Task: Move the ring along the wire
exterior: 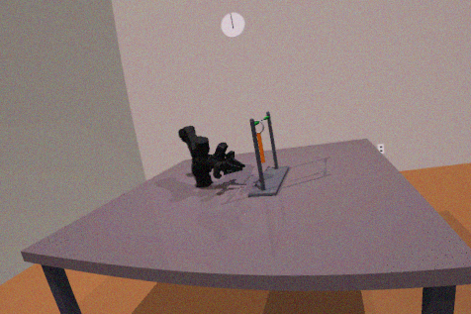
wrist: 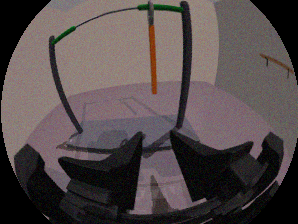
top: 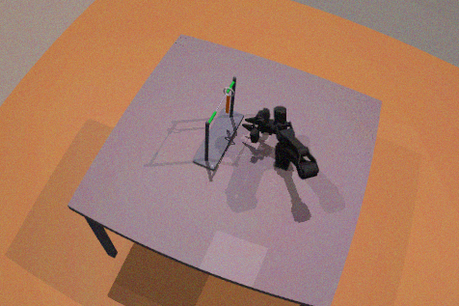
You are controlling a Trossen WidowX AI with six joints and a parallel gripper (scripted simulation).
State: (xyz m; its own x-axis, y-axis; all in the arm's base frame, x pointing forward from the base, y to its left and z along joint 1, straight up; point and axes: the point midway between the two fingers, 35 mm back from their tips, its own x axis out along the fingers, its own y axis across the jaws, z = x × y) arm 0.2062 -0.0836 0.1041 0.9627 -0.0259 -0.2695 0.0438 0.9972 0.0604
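While the gripper (wrist: 154,152) sits part-open and empty, low beside the stand (top: 218,140), a high approach could hit the grey wire (wrist: 100,19) instead of the handle (wrist: 153,56).

A grey table (exterior: 317,237) fills the foreground, with orange floor (exterior: 435,182) to its right. On it stands a flat grey base (exterior: 271,183) carrying two dark upright posts (exterior: 257,155), green wire ends (exterior: 266,118) showing at their tops. A ring (exterior: 259,127) hangs there, its orange handle (exterior: 261,150) pointing straight down between the posts. Left of the base, the black arm (exterior: 200,157) is folded low, and its gripper (exterior: 237,163) points toward the posts without touching them, fingers partly parted and nothing between them. A round clock (exterior: 233,24) hangs on the wall behind.
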